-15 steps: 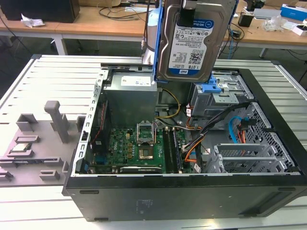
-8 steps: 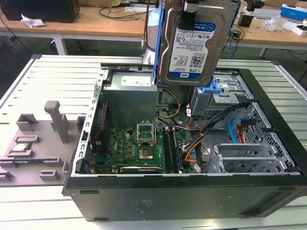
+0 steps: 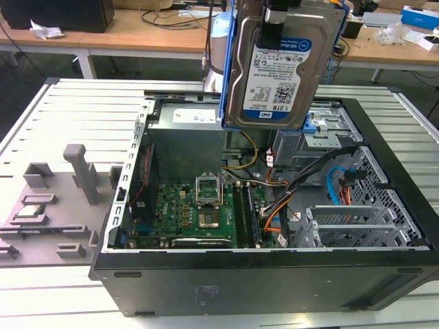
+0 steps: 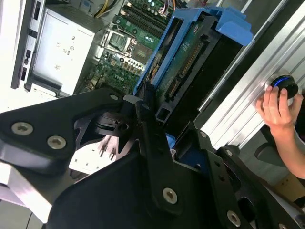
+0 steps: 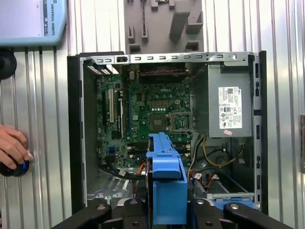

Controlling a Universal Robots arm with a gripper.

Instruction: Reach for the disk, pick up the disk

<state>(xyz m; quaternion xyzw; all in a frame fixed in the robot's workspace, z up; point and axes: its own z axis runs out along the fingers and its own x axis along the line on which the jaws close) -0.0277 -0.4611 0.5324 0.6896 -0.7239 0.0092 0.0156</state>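
The disk was seen lifted clear of the open computer case, hanging above the drive cage at the far side in the exterior view. The gripper was closed on the disk, the black fingers clamped against its blue bracket in both wrist views. The reach was judged done and the pick-up well along, with the drive already airborne and touching nothing below.

The disk was held on edge, long axis roughly vertical, the labelled face turned toward the exterior camera and slightly tilted. In the second wrist view the circuit-board side and connector edge were shown facing the wrist camera, up toward the gripper.

The next move was judged to call for a steady grip and a clean path past the case rim and loose cables, since the bracket is plastic and could slip.

A person's hand was seen resting on a round button on the ribbed table, well apart from the case. A grey fixture block lay on the table at the exterior view's left.
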